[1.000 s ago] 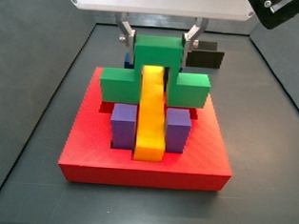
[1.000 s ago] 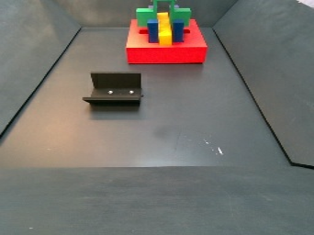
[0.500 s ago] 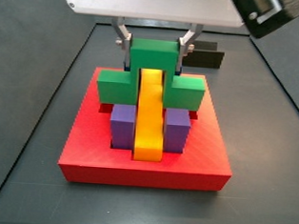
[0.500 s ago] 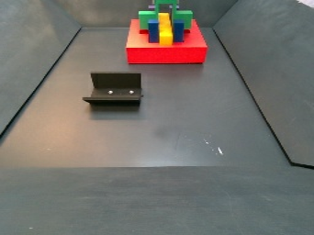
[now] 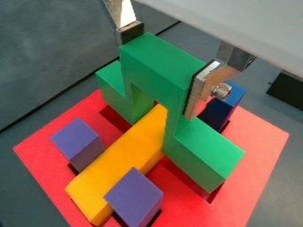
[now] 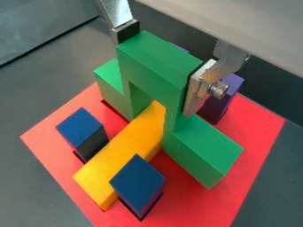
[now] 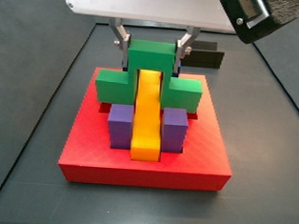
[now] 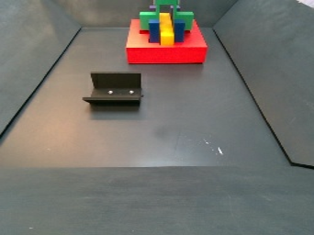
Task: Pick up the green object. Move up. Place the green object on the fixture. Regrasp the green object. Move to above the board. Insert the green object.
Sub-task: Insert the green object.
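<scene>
The gripper (image 7: 153, 49) sits directly over the middle of the red board (image 7: 145, 165), its two flat silver fingers (image 5: 211, 87) pressed against opposite sides of the raised centre block of the green arch piece (image 7: 149, 76), pinching it. In both wrist views the green arch piece (image 5: 166, 106) straddles the long yellow bar (image 5: 122, 166), which runs out from under its centre block toward the near edge of the board (image 5: 265, 182); its two lower side blocks spread out below and to either side of the fingers. In a side view two purple blocks (image 7: 119, 125) stand just in front of the green piece, one on each side of the yellow bar (image 7: 146, 114). In a wrist view two other blocks, at the opposite end, look blue (image 6: 81, 132), and another dark block shows just behind one finger (image 6: 204, 89). In a side view the dark L-shaped fixture (image 8: 114, 89) stands on the dark floor, well apart from the gripper and the board (image 8: 166, 53).
</scene>
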